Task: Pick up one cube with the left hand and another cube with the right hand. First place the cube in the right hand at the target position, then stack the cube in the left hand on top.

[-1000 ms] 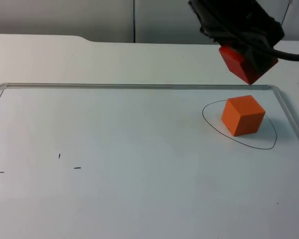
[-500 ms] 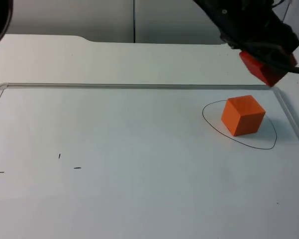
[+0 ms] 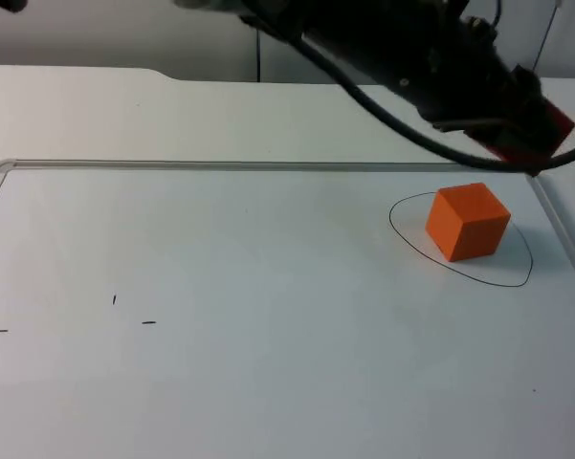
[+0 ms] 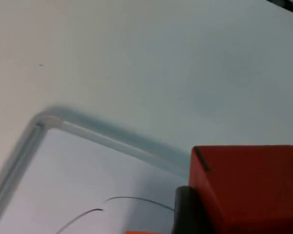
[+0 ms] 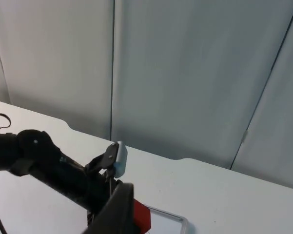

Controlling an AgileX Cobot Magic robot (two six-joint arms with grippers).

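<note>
Left pincer (image 3: 531, 134): closed on the red cube (image 3: 545, 124), held in the air above and just behind the orange cube (image 3: 468, 222), a little toward its right side, as seen from the top camera.

Red cube: a corner shows past the black arm; not yet over the orange cube, clear air between the two.

Orange cube: sits on the white board (image 3: 268, 287), inside the pen-drawn oval (image 3: 459, 273) that marks the target. Judged as the first placement done.

Step in hand: the stacking. Next move calls for bringing the red cube squarely over the orange one, turning it to match the faces, then lowering until they touch before letting go. An off-centre drop would likely tip or nudge the lower cube.

Left wrist camera: red cube (image 4: 248, 187) close up against one black finger (image 4: 185, 209), with the board's raised rim and its corner (image 4: 44, 122) and part of the pen line (image 4: 131, 200) beyond it; the rim corner's nearness is plainer than from above.

Right wrist camera: looks from high up toward the grey wall (image 5: 185, 73), with the left arm (image 5: 48, 165) and the red cube (image 5: 141, 217) below. Right pincer (image 5: 114, 217): lifted well away and waiting; whether apart or together cannot be told.
</note>
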